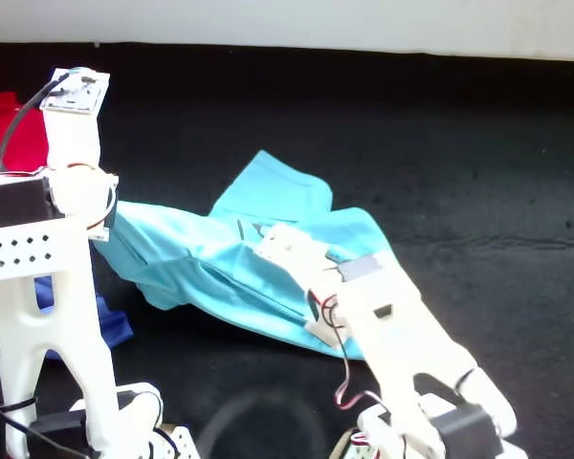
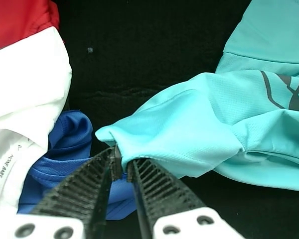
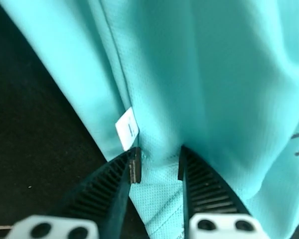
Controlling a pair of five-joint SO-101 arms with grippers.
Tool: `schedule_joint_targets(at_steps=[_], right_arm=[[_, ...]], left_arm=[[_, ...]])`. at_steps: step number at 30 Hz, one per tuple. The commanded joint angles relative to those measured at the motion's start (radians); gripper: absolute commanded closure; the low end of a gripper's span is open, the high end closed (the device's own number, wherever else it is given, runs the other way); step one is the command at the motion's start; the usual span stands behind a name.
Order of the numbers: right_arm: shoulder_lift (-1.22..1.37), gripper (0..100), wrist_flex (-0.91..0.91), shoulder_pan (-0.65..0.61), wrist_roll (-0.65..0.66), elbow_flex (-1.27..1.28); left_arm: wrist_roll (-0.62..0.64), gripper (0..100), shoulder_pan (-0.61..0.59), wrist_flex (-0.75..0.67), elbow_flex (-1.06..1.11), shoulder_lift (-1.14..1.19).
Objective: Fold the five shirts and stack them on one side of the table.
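A teal shirt point(image 1: 277, 186) lies crumpled across the middle of the black table point(image 1: 459, 143). My left gripper point(image 2: 123, 167) is shut on a pinched corner of the teal shirt point(image 2: 229, 124), at the shirt's left end beside the tall left arm. My right gripper point(image 3: 158, 167) stands open, its fingers pressed down on the teal fabric point(image 3: 189, 74) near a small white label point(image 3: 126, 128). In the high view the right gripper point(image 1: 266, 241) rests on the shirt's lower right edge, near its dark print.
A red shirt point(image 1: 0, 120) lies at the far left. Beside it are a white shirt point(image 2: 25, 84) and a blue shirt point(image 2: 70, 139), the blue shirt point(image 1: 113, 327) partly hidden behind the left arm. The table's right half is bare black cloth.
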Motion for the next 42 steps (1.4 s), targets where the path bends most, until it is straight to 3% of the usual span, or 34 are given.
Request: schedule_joint_targets(at_steps=[1, 7, 11, 17, 27, 36, 42], right_arm=[[0.102, 86.8, -0.007, -0.007, -0.012, -0.048], [0.177, 87.4, 0.058, -0.007, -0.014, -0.110], [0.189, 99.2, 0.058, -0.007, -0.012, -0.116], [0.136, 99.2, 0.159, -0.002, -0.014, -0.151], [-0.153, 99.2, 0.473, 0.131, 0.046, -0.412], [-0.237, 99.2, 0.585, 0.283, 0.138, -0.687], [-0.137, 98.9, 0.481, 0.282, 0.135, -0.450]], left_arm=[[0.008, 99, 0.018, -0.017, -0.004, 0.001], [0.008, 99, 0.018, -0.017, -0.004, 0.001], [0.008, 99, 0.018, -0.017, -0.004, 0.001], [0.008, 99, 0.018, -0.017, -0.004, -0.001], [0.008, 99, 0.018, -0.054, -0.015, -0.010], [0.048, 99, 0.019, -0.066, -0.140, -0.007], [0.048, 99, 0.019, -0.058, -0.127, -0.008]])
